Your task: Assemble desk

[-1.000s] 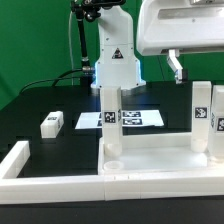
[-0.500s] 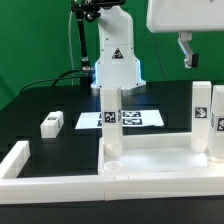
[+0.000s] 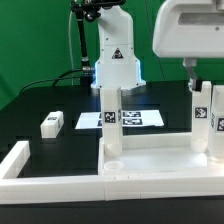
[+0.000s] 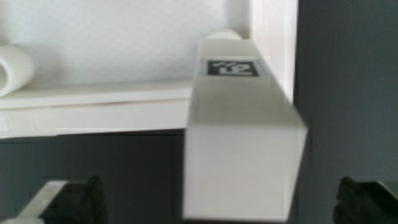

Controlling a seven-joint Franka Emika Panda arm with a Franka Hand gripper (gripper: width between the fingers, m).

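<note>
The white desk top (image 3: 150,165) lies upside down behind the front fence. Tagged square legs stand upright in its corners: one on the exterior view's left (image 3: 110,120) and two on the right (image 3: 200,112), (image 3: 217,120). One loose leg (image 3: 51,124) lies on the black table at the left. My gripper (image 3: 190,70) hangs just above the right legs. In the wrist view the gripper (image 4: 217,205) is open; its dark fingers (image 4: 71,200) stand wide apart on either side of a tagged leg (image 4: 240,130), without touching it. The desk top's rim (image 4: 107,95) lies behind that leg.
White L-shaped fence bars run along the front (image 3: 60,185) and the exterior view's left (image 3: 15,160). The marker board (image 3: 135,118) lies behind the desk top. The robot base (image 3: 115,65) stands at the back, against a green backdrop.
My gripper has moved slightly toward the exterior view's right and down, to just over the right legs. The parts have not moved.
</note>
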